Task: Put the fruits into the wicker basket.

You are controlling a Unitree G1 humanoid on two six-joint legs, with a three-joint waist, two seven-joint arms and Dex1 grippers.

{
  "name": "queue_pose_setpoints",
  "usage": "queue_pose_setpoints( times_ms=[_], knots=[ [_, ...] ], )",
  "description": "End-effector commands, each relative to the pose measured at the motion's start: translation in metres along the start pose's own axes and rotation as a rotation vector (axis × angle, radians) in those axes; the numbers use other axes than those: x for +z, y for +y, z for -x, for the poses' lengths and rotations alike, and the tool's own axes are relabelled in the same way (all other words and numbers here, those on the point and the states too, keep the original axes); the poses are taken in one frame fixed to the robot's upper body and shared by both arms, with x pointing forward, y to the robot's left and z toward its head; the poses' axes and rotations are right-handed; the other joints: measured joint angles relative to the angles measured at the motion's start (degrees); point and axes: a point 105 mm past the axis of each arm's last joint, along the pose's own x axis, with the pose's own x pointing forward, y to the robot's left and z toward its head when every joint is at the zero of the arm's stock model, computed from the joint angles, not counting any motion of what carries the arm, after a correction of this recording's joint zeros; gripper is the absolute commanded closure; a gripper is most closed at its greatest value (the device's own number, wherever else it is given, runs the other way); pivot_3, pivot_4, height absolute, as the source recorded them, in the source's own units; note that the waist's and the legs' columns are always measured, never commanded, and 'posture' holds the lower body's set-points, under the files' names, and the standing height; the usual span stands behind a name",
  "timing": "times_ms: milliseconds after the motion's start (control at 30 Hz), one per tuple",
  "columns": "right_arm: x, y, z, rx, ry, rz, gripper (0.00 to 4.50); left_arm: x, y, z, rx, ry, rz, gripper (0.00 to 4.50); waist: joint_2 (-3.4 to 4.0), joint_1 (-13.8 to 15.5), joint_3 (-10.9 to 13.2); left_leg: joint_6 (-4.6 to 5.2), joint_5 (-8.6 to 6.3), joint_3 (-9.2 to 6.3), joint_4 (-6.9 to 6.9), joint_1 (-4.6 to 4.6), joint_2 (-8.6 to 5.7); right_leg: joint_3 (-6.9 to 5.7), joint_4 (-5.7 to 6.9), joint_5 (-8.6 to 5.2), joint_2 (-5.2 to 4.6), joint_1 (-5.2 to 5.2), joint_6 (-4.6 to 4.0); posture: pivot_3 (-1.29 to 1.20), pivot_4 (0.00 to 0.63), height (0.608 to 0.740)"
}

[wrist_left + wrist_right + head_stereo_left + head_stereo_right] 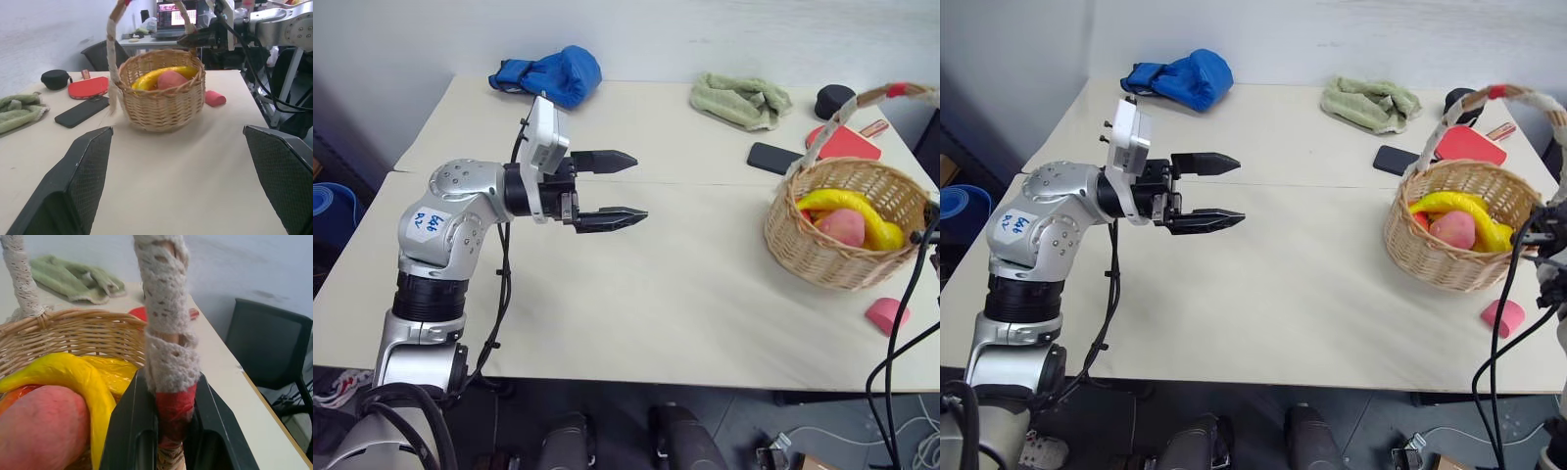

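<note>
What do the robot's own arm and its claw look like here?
The left arm is of silver metal segments with black joints and bears a white sticker with blue handwriting. A black cable runs along it. A white box sits on the wrist. The left claw has two black pointed fingers with textured inner pads.

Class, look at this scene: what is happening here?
The right gripper has its jaws shut on the red end of the wicker basket's handle. A banana and a peach already lie in the basket. The left gripper hangs open and empty over the table. A pink block lies beside the basket.
</note>
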Motion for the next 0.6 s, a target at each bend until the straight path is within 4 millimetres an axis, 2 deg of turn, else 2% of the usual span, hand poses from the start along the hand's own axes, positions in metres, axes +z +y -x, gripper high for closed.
queue_pose_setpoints(
  times_ms=[33,133,267,433,467,533,600],
  knots=[
    [0.014,-0.01,0.011,-0.037,-0.084,-0.002,4.25,0.01,0.002,0.0,-0.01,-0.013,-0.048,0.0,0.01,0.04,0.0,-0.01,0.0,0.0,0.0,0.04,0.0,0.03,0.0,0.0,0.02,0.02,0.0,0.0,0.15,0.74],
    [0.01,-0.013,0.02,-0.033,-0.065,-0.029,3.25,0.008,0.003,0.001,-0.015,-0.01,-0.042,0.0,0.01,0.44,0.0,-0.01,0.0,0.02,-0.03,0.06,0.0,0.06,-0.04,0.0,0.02,0.06,0.0,0.0,0.15,0.74],
    [0.012,-0.017,0.043,0.024,-0.01,0.004,2.03,0.006,0.005,0.005,-0.015,-0.005,-0.027,0.0,0.03,0.69,-0.01,-0.02,-0.01,-0.04,-0.04,0.1,0.01,0.05,-0.07,0.0,0.03,0.14,0.0,0.0,0.15,0.74],
    [0.027,-0.015,0.076,0.192,0.053,0.037,0.45,0.003,0.005,0.013,-0.023,0.005,-0.002,0.0,0.02,0.63,-0.01,0.04,-0.05,-0.01,-0.06,0.2,-0.01,0.08,-0.15,0.0,0.02,0.28,0.01,0.0,0.15,0.74],
    [0.032,-0.018,0.09,0.267,0.092,0.047,0.09,0.003,0.004,0.017,-0.03,0.007,0.008,0.0,0.02,0.62,-0.01,0.02,-0.06,-0.04,-0.07,0.27,0.02,0.08,-0.19,0.0,0.06,0.36,0.01,0.0,0.15,0.74],
    [0.044,-0.026,0.112,0.365,0.152,0.054,0.04,0.004,0.002,0.023,-0.04,0.01,0.025,0.0,0.18,0.6,-0.01,0.07,-0.11,-0.01,-0.1,0.3,-0.02,0.12,-0.25,-0.01,0.06,0.39,0.02,0.0,0.15,0.74],
    [0.057,-0.049,0.138,0.414,0.228,0.048,0.04,0.002,0.0,0.034,-0.053,0.03,0.042,0.0,0.09,0.52,0.01,0.06,-0.14,-0.06,-0.25,0.43,0.05,0.15,-0.42,-0.02,0.2,0.56,0.04,0.0,0.15,0.74]
  ],
)
